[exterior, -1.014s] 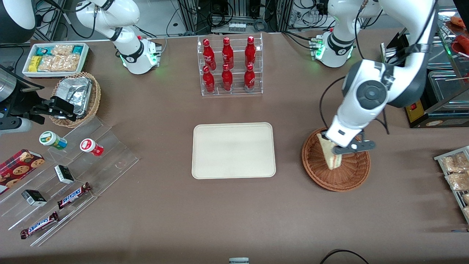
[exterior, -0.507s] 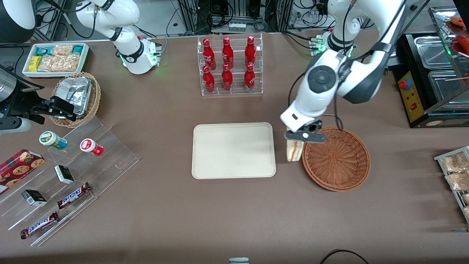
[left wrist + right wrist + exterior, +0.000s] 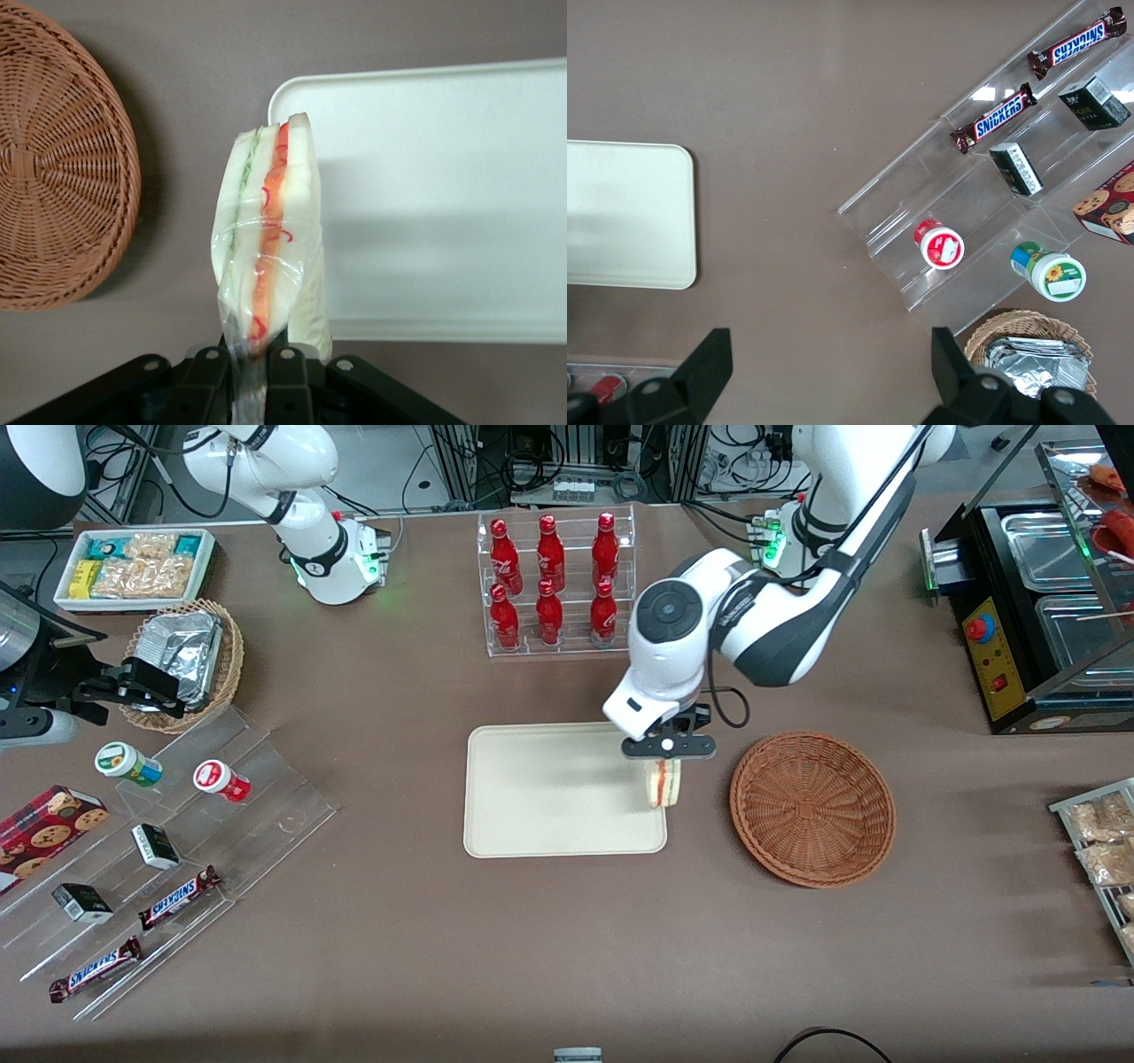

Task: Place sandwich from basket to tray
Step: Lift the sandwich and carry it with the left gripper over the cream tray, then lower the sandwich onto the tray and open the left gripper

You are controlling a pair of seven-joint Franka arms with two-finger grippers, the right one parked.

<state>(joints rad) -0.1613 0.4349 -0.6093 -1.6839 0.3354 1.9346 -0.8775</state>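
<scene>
A brown surface (image 3: 399, 691) is carrying every item in the scene. The white left arm (image 3: 753, 620) is reaching out over it from its base toward the middle. Near the centre, a cream-white rectangular tray (image 3: 549, 788) is lying flat, with nothing resting on it. Just beside it, toward the working arm's end of the surface, a reddish-brown wicker basket (image 3: 811, 806) is sitting with nothing inside. Farther from the front camera than the tray, a clear rack of red bottles (image 3: 554, 584) is standing upright. The gripper (image 3: 666, 760) is hovering above the tray's edge nearest the basket. Its jaws are pinched closed on the clear wrapper at the top of the sandwich (image 3: 664, 784). The sandwich (image 3: 266, 239), a pale bread wedge with red and green filling stripes, is hanging straight down from the jaws, above the tray's rim and apart from the basket.
</scene>
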